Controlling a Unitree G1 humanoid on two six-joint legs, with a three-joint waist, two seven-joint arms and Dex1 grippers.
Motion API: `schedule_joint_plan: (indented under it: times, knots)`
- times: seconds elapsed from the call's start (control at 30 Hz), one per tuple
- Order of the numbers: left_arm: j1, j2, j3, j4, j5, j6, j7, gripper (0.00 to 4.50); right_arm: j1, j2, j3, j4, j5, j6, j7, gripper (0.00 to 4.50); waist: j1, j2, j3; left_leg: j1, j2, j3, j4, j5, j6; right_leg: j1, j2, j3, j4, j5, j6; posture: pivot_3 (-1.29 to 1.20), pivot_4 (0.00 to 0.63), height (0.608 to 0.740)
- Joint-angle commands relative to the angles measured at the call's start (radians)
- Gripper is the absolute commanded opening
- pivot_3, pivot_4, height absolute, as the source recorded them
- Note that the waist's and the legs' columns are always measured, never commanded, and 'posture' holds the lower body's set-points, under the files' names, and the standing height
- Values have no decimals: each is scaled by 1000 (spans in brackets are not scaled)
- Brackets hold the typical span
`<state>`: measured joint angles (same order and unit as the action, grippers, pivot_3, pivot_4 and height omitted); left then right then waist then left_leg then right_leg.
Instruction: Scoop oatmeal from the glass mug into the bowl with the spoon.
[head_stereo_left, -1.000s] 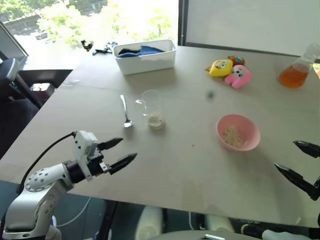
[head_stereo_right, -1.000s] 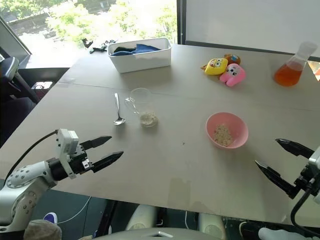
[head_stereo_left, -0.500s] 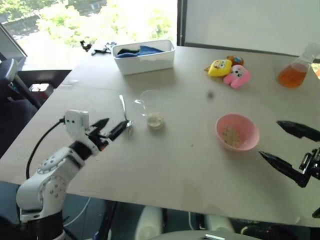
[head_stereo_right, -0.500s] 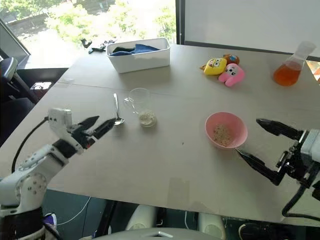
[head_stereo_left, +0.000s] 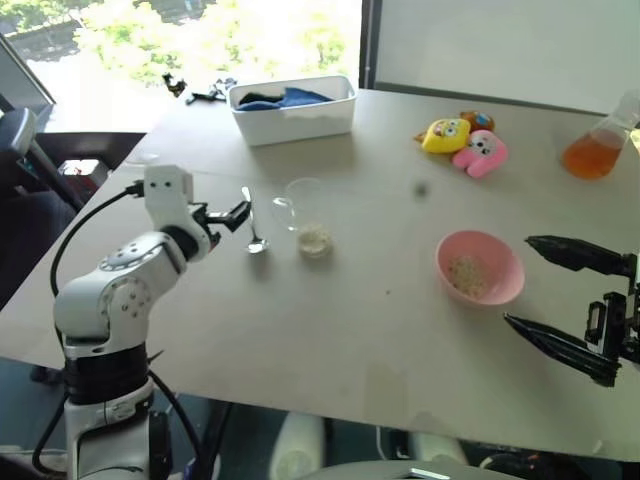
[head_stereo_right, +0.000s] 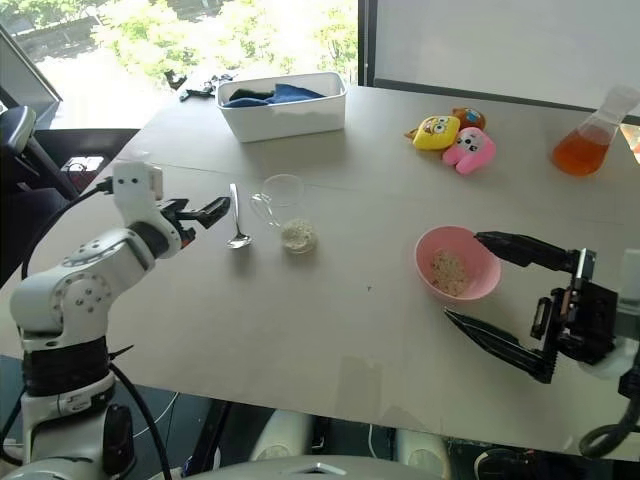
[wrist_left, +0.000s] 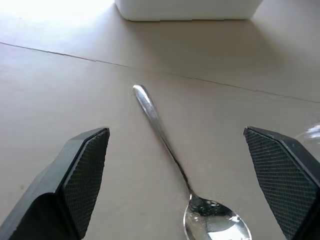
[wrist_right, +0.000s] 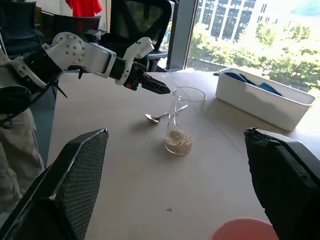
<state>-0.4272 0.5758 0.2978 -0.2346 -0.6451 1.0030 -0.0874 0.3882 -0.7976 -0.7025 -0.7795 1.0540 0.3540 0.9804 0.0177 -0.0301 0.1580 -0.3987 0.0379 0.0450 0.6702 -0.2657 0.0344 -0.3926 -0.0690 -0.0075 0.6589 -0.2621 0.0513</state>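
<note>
Two risks are judged from the head view: the spoon (head_stereo_right: 236, 222) lies flat on the table (head_stereo_right: 340, 320) just beside the glass mug (head_stereo_right: 285, 210), so it could be skidded away or the mug knocked by the left gripper (head_stereo_right: 205, 212), jaws apart. Oatmeal (head_stereo_right: 297, 236) sits in the mug; some is in the bowl (head_stereo_right: 456, 262). The right gripper (head_stereo_right: 495, 290), wide open and empty, is near the bowl. In the left wrist view the spoon's handle is seen centred between the fingers, untouched. In the right wrist view the mug's oatmeal level is shown, low.

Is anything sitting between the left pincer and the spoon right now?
Nothing visible. The left pincer is open just short of the spoon, which lies flat on bare table. In the wrist view the handle runs between the two fingers. The glass mug stands beside the spoon's head, off the approach line.
</note>
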Motion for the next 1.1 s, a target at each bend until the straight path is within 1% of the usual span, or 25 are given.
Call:
schedule_joint_plan:
  times: [0.03,0.17,0.27,0.37,0.6,0.7,0.73,0.77,0.8,0.87,0.93,0.97,1.1]
  knots:
    - [-49,6,-39,5,42,8,-9,4487,67,18,-101,54,-27,-24,79,4416,-2,0,0,0,0,0,0,0,0,0,0,0,0,0,0,0,150,740]
    - [-120,-24,-80,68,120,37,55,4487,102,23,-141,81,-50,-44,125,4416,-4,0,0,1,-1,1,0,0,0,0,1,1,1,0,0,0,150,740]
    - [-179,-62,-97,125,186,59,118,4487,98,26,-143,83,-54,-48,126,4416,-3,0,0,1,-1,0,0,0,0,0,2,1,1,0,0,0,150,740]
    - [-240,-113,-110,209,254,118,196,4487,98,36,-131,81,-68,-60,129,4416,-3,0,0,1,-1,0,0,0,0,0,2,1,1,0,0,0,150,740]
    - [-311,-249,-66,358,316,136,263,4487,110,54,-130,83,-88,-76,137,4416,-2,-1,1,0,-1,0,0,0,0,-1,2,0,1,0,0,0,150,740]
    - [-325,-312,-34,403,347,158,317,3673,114,57,-129,82,-94,-77,139,4500,-1,-1,1,0,-1,0,0,0,0,0,1,0,1,0,0,0,150,740]
    - [-328,-334,-8,406,354,168,343,3278,115,57,-131,79,-93,-76,138,4500,-1,-1,1,0,-1,0,0,0,0,0,1,0,1,0,0,0,150,740]
    - [-329,-358,22,405,362,178,372,2817,116,56,-134,76,-89,-74,137,4500,-1,0,0,1,-1,0,0,0,0,0,0,0,1,0,0,0,150,740]
    - [-330,-371,40,402,372,185,391,2251,117,55,-136,73,-86,-72,134,4500,-1,0,0,1,-1,0,0,0,0,0,0,0,1,0,1,0,150,740]
    - [-323,-396,71,390,386,203,414,1343,119,52,-143,72,-82,-70,134,4500,-2,1,0,1,-1,0,0,0,0,0,0,0,1,0,1,0,150,740]
    - [-312,-407,80,380,401,207,423,255,122,53,-144,75,-85,-72,136,4500,-2,2,-1,1,-1,0,0,0,0,0,0,0,2,0,1,0,150,740]
    - [-311,-410,83,379,406,205,422,85,123,55,-141,76,-90,-75,136,4500,-1,3,-2,1,-1,0,0,0,0,0,0,0,2,0,1,0,150,740]
    - [-313,-413,95,382,423,173,418,85,113,60,-122,73,-107,-75,112,4500,-2,4,-2,2,-2,0,0,0,0,1,0,0,2,0,1,0,150,740]
